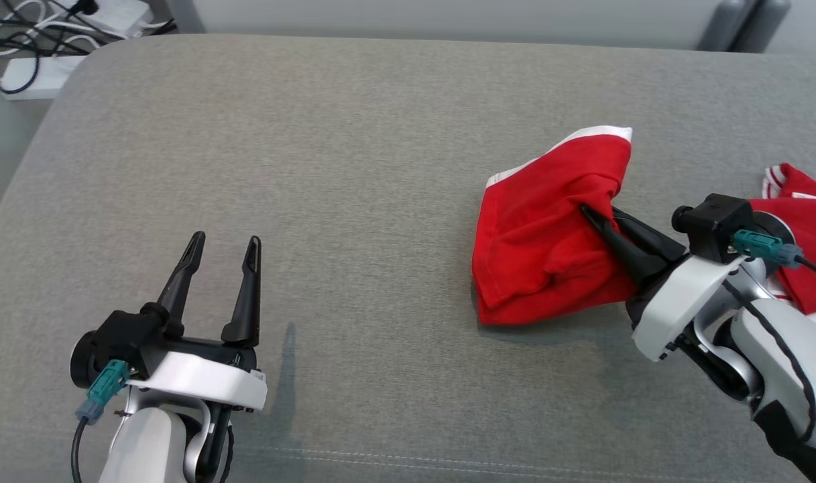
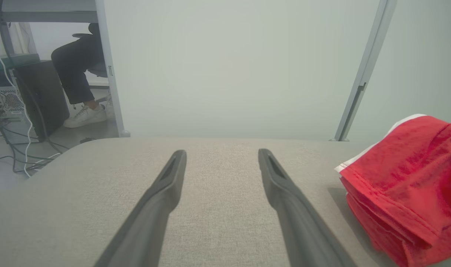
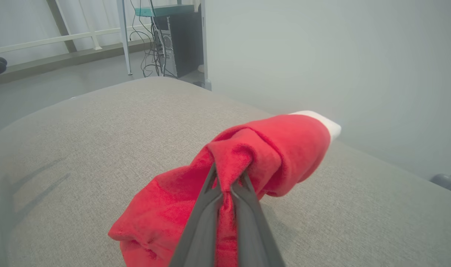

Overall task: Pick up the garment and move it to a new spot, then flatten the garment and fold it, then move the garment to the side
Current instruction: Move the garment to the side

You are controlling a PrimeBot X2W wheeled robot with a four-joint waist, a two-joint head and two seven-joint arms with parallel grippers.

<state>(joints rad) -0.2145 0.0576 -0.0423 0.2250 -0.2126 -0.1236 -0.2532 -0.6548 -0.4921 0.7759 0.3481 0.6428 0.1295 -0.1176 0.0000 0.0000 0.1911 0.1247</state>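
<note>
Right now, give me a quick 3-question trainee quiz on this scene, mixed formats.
1. True or false: the right gripper is shut on the garment.
2. Pick one. The left gripper is: A) open, apart from the garment; B) shut on the garment; C) pressing the garment flat.
3. Fill in: the garment is on the robot's ____ side of the table.

Key: 1 true; 2 A; 3 right.
</note>
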